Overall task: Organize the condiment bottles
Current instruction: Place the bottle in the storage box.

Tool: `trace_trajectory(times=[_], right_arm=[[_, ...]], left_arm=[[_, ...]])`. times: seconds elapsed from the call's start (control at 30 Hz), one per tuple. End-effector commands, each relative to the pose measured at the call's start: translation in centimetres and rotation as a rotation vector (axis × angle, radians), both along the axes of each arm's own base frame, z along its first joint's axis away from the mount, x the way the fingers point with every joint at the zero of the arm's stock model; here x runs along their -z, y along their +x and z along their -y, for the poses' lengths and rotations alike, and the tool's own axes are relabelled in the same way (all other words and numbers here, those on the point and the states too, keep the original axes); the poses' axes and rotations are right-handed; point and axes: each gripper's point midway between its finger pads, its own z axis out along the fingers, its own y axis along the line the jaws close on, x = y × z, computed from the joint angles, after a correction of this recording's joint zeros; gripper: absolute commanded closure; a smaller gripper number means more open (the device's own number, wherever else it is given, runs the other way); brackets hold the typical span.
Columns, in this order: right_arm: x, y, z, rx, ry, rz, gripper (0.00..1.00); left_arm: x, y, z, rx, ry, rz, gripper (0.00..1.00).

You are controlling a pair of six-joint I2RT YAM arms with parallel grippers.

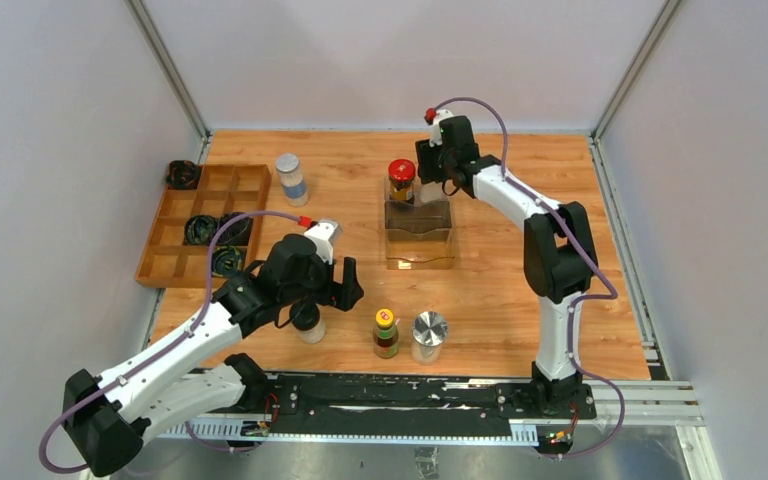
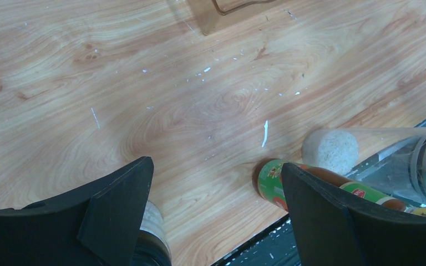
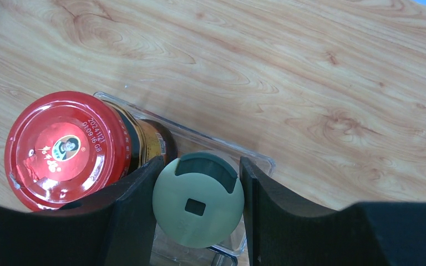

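Observation:
A red-lidded dark jar (image 1: 401, 178) (image 3: 61, 147) stands in the far left corner of a clear plastic bin (image 1: 420, 250) (image 3: 258, 159). Right beside it my right gripper (image 1: 440, 168) (image 3: 201, 162) is shut on a shaker with a pale greenish flip cap (image 3: 197, 202), over the bin's far corner. My left gripper (image 1: 322, 298) (image 2: 215, 167) hangs open above bare wood. A jar with pale contents (image 1: 310, 322) (image 2: 151, 230) sits under its left finger. The yellow-capped sauce bottle (image 1: 386, 333) (image 2: 270, 180) and the silver-lidded jar (image 1: 428, 337) (image 2: 421, 166) stand near the front edge. A blue-labelled jar (image 1: 292, 180) stands far left.
A wooden compartment tray (image 1: 182, 262) lies at the left with black coiled bundles (image 1: 205, 230) in it, and another bundle (image 1: 182, 175) sits in its far left compartment. The black rail (image 1: 400, 395) runs along the table's near edge, close to the front bottles.

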Motion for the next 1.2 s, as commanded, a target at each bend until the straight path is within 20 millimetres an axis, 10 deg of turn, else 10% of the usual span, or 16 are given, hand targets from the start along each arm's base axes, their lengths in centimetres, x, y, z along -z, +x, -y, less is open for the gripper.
trace_trajectory(times=[0.0, 0.77, 1.17], right_arm=[[0.6, 0.9, 0.2, 0.012, 0.026, 0.018, 0.54], [4.7, -0.9, 0.9, 0.040, 0.024, -0.039, 0.52], [3.9, -3.0, 2.5, 0.066, -0.020, -0.071, 0.15]], left_arm=[[0.3, 0.2, 0.3, 0.020, 0.006, 0.014, 0.08], [0.6, 0.1, 0.7, 0.038, 0.001, 0.008, 0.08], [-0.6, 0.1, 0.9, 0.035, -0.027, 0.016, 0.07]])
